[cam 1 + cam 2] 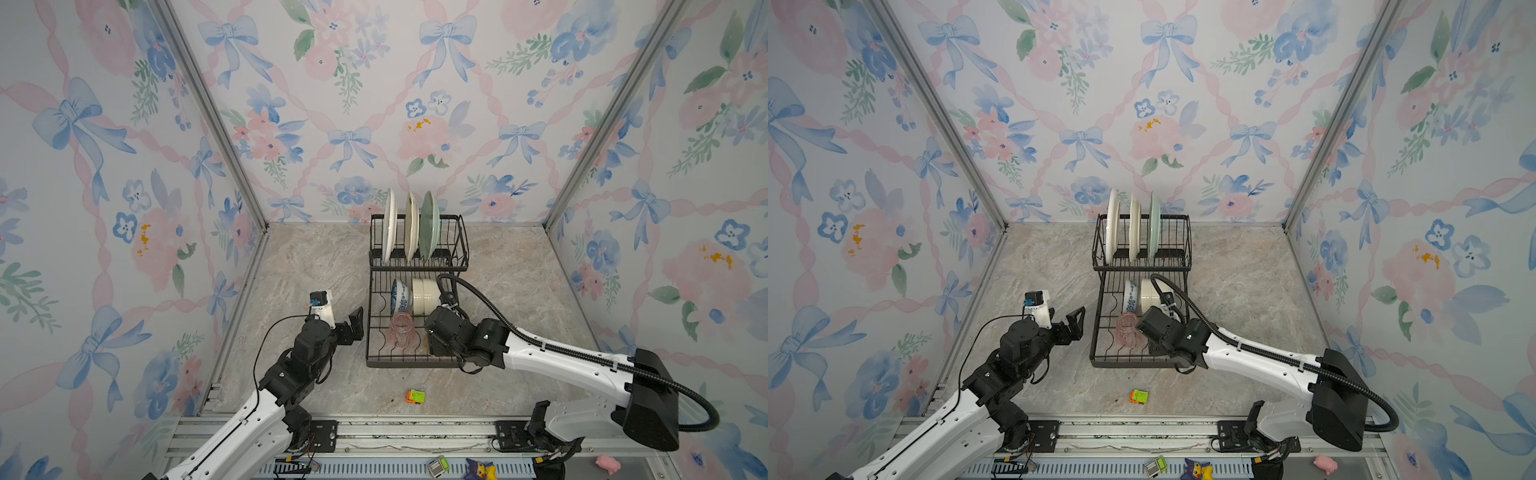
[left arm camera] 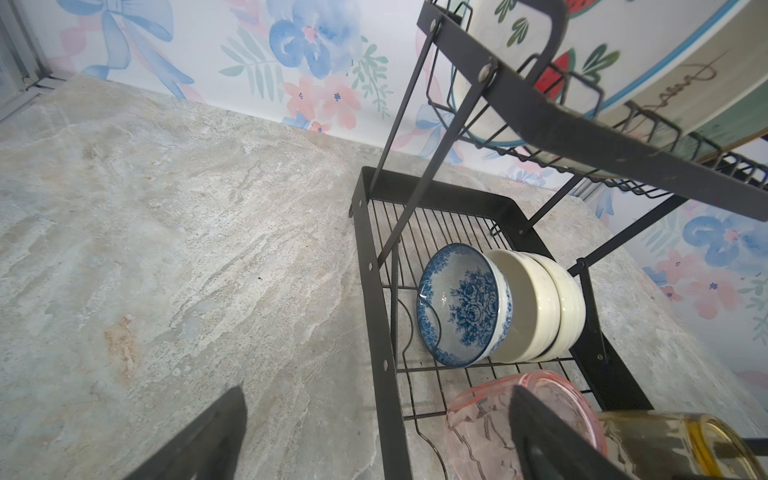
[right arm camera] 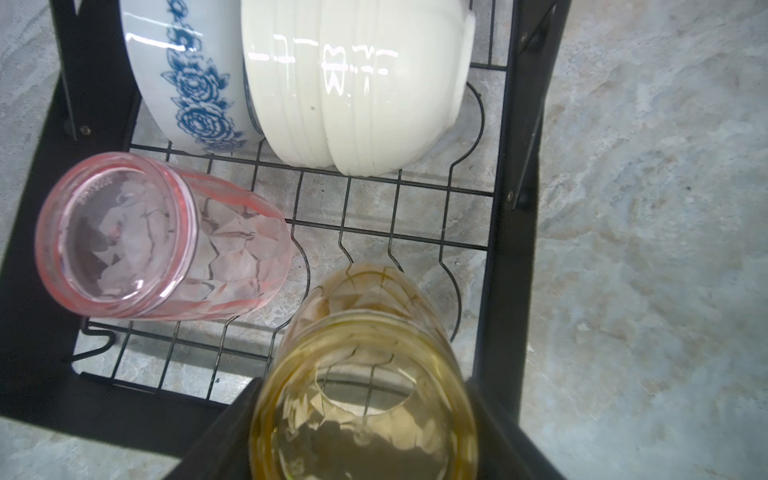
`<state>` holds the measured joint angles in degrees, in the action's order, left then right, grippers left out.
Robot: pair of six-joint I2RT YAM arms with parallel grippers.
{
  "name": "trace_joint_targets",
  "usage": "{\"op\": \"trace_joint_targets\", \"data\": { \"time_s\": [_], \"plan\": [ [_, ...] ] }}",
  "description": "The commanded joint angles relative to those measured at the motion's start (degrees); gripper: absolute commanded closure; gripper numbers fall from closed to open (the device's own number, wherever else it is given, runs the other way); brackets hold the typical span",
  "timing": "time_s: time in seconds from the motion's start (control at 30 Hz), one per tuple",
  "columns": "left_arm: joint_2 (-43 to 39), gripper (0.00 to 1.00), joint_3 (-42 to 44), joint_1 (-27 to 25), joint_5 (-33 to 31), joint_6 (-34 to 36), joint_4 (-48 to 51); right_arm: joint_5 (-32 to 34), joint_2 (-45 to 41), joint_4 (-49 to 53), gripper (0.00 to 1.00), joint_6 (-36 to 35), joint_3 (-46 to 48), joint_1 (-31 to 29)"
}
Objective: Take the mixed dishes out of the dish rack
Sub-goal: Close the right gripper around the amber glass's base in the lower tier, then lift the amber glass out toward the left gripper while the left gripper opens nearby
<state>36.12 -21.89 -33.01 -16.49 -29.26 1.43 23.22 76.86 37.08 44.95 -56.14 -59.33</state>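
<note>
Your right arm came in low from the right, wrist over the dish rack (image 1: 376,362)'s lower tray, right gripper (image 3: 365,399) pinching the amber tumbler (image 3: 365,365) by its sides, near the pink tumbler (image 3: 158,237). Your left arm was bent, left gripper (image 1: 353,326) spread wide beside the rack, holding nothing. The embossing on the pink tumbler's base and the brown script on the cream plate (image 2: 685,79) weren't readable.

Left arm reaches forward from the bench's near edge, its end effector (image 1: 354,326) spread wide. Right arm stretches leftward from the near right corner, end effector (image 3: 363,390) clasping an amber tumbler (image 3: 365,316).
</note>
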Motion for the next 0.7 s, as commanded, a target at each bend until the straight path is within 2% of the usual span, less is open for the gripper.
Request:
{"op": "trace_joint_targets", "data": {
  "time_s": [0.0,0.23,0.47,0.67],
  "plan": [
    [1.04,0.02,0.05,-0.43,0.22,-0.74,0.32,1.09,-2.12,1.20,0.47,-0.55,-0.45,0.49],
    [1.93,0.02,-1.08,-0.38,2.29,-0.91,0.41,-0.46,-4.14,1.20,0.47,-1.83,-1.82,1.89],
    [1.76,0.02,-3.14,-0.32,6.83,-1.38,1.86,-6.27,-6.90,-3.11,0.47,-4.92,-2.41,5.48],
    [0.83,0.02,-5.27,-0.30,11.96,-2.14,4.19,-14.39,-6.84,-8.53,0.48,-7.02,-4.15,8.85]
  ]
}}
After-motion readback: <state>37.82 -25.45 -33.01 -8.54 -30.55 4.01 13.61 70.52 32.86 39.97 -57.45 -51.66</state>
